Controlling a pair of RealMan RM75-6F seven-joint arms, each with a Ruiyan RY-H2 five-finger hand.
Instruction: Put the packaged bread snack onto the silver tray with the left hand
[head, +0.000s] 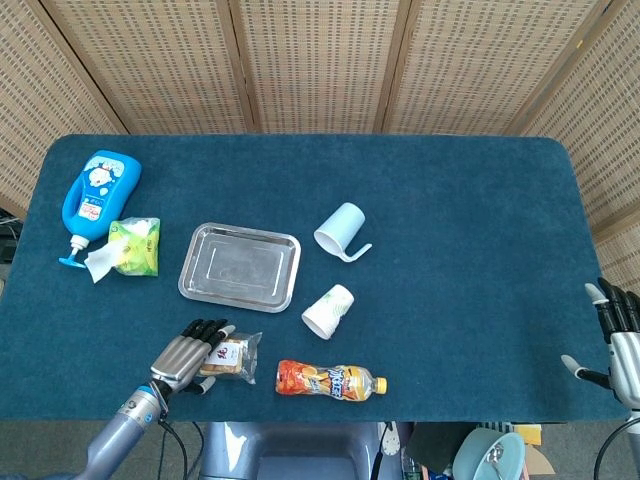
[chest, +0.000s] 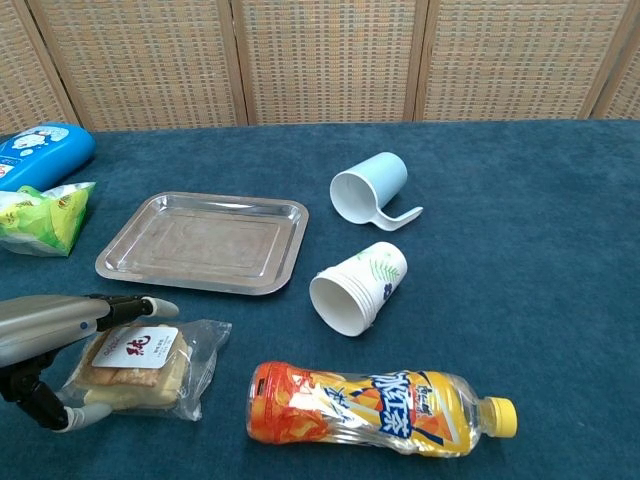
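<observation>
Lying flat on the surface (head: 450, 250), the snack (chest: 135, 367) is straddled by the left hand (head: 185, 352), fingers spread over it, thumb beside it; a firm grip cannot be confirmed.

– Where is the packaged bread snack (chest: 138, 364)?
– Flat on the blue cloth at the near left: clear wrapper, white label, pale slices inside.
– And the silver tray (head: 240, 266)?
– Just beyond it, apart from it. Rectangular, shiny, shallow-rimmed, lying level with nothing on it.
</observation>
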